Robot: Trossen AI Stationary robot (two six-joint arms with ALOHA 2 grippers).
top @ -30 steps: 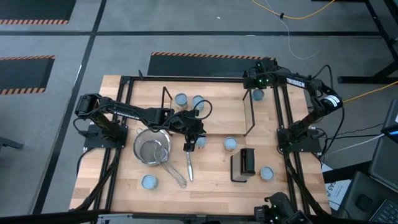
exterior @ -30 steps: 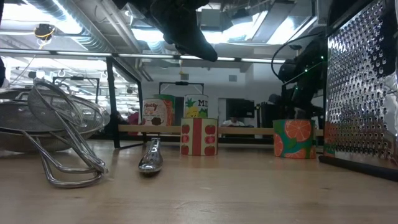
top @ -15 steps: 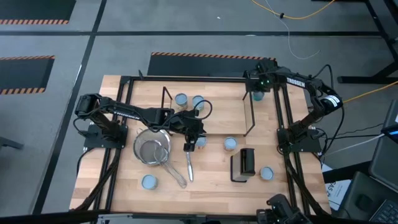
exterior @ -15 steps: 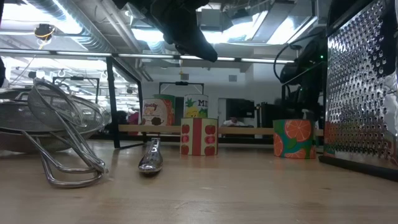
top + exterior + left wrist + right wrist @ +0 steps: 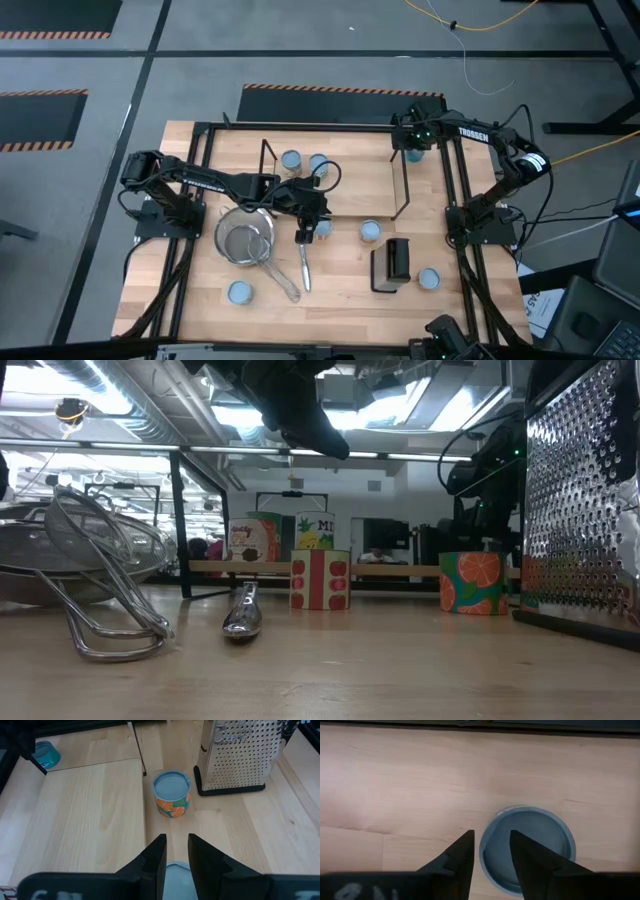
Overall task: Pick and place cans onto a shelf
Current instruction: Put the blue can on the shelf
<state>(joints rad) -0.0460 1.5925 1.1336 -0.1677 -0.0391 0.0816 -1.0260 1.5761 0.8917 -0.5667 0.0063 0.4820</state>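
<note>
My left gripper [image 5: 311, 216] hangs above a can with a red label [image 5: 320, 579], which stands on the table just right of the strainer. Its fingers are a narrow gap apart, and the can's pale top [image 5: 175, 871] shows below them. My right gripper [image 5: 413, 133] is at the far right, over a teal can [image 5: 415, 153] that stands on the table beyond the shelf's right wire frame [image 5: 401, 182]. Its fingers [image 5: 463, 854] are a narrow gap apart above the can's top [image 5: 535, 845]. Two cans [image 5: 291, 159] [image 5: 318, 162] stand on the shelf board [image 5: 350, 185].
A mesh strainer [image 5: 245, 240] and a metal spoon [image 5: 303, 266] lie left of centre. A can with an orange label [image 5: 171, 794] stands beside a box grater [image 5: 234, 754]. More cans stand at the near left [image 5: 240, 292] and near right [image 5: 428, 278]. Black frame rails [image 5: 462, 250] flank the table.
</note>
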